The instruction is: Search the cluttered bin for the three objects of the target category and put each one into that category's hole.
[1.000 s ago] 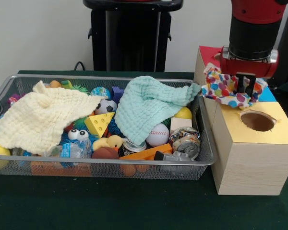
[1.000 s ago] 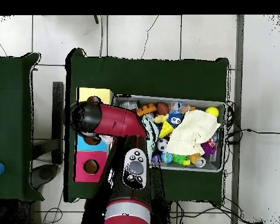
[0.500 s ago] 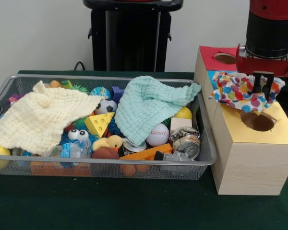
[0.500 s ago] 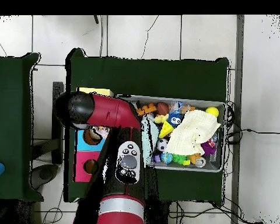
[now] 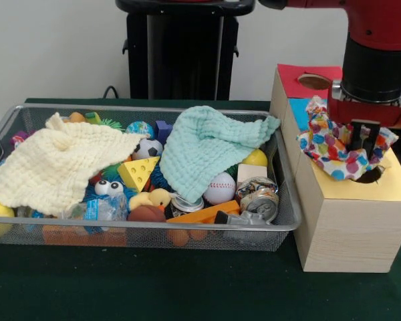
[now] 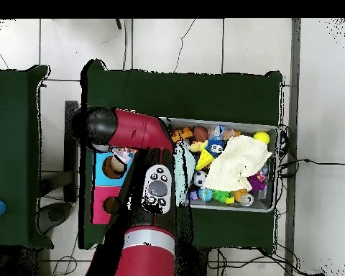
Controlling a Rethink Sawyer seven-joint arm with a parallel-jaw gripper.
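My gripper [image 5: 363, 148] is shut on the white cloth with multicoloured dots [image 5: 334, 152]. It holds the cloth on the yellow top of the largest wooden box [image 5: 347, 227]. The bunched cloth covers the hole; only a dark sliver [image 5: 374, 178] shows. The mint-green waffle cloth [image 5: 207, 150] lies in the wire bin [image 5: 154, 229] and drapes toward its right rim. The cream waffle cloth [image 5: 53, 164] lies at the bin's left. In the overhead view my arm [image 6: 132, 133] hides the yellow box; a bit of dotted cloth [image 6: 123, 154] and the cream cloth [image 6: 236, 162] show.
The blue-topped box [image 5: 295, 105] and red-topped box [image 5: 307, 72] stand behind the yellow one. The bin holds a fuzzy blue toy with eyes [image 5: 109, 188], a cheese wedge [image 5: 138, 172], a baseball [image 5: 220, 188], a can [image 5: 257, 198] and other toys. The black pedestal [image 5: 180, 50] stands behind.
My gripper has carried the dotted cloth from over the back boxes forward to the yellow-topped box and holds it over the hole. The bin's contents have not moved.
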